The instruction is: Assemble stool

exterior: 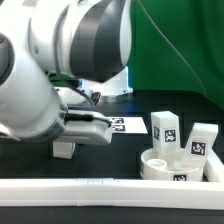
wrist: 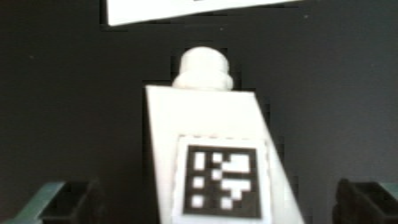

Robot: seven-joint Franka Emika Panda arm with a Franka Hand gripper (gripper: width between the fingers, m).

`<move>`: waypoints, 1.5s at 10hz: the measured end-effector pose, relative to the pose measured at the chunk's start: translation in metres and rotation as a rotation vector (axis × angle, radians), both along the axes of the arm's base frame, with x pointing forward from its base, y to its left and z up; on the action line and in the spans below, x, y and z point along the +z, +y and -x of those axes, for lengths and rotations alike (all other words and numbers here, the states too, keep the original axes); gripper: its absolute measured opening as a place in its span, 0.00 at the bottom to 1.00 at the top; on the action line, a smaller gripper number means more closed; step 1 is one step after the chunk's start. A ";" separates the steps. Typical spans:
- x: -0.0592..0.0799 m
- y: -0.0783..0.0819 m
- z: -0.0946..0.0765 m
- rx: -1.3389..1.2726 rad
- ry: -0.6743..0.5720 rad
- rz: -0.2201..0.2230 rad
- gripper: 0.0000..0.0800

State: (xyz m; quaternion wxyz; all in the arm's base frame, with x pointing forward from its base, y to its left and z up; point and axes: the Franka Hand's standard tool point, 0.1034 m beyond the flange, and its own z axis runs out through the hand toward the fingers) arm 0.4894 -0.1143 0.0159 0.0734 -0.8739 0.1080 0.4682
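The fingers [wrist: 50,203] of my gripper [wrist: 208,205] stand spread wide astride the lying leg [wrist: 206,130], and I fear closing off-centre shoves it askew or lets it slip.

Two legs [exterior: 165,128] standing in the seat disc [exterior: 172,166]; marker board [exterior: 128,125] toward the exterior view's left.
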 end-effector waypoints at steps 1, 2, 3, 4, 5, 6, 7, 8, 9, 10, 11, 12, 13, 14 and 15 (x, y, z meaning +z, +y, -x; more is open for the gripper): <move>-0.002 -0.004 -0.007 0.002 0.030 -0.006 0.81; -0.001 -0.005 -0.009 0.001 0.036 -0.009 0.81; 0.000 -0.005 -0.011 0.002 0.029 -0.007 0.79; -0.002 -0.005 -0.011 0.004 0.023 -0.006 0.79; -0.004 -0.004 -0.011 0.004 0.021 -0.005 0.58; -0.005 -0.003 -0.010 0.005 0.018 -0.004 0.41; -0.005 0.000 -0.006 0.007 0.013 -0.003 0.41; -0.005 0.000 -0.004 0.005 0.015 -0.005 0.41; -0.004 0.001 -0.006 0.007 0.007 -0.003 0.41; -0.002 0.006 -0.012 0.016 -0.018 -0.002 0.41; 0.008 0.017 -0.017 0.022 -0.029 -0.001 0.41; 0.024 0.030 -0.022 0.018 -0.031 0.015 0.41; 0.042 0.042 -0.025 0.012 -0.027 0.026 0.41; 0.050 0.048 -0.025 0.001 -0.024 0.041 0.41; 0.051 0.055 -0.026 0.010 -0.045 0.044 0.41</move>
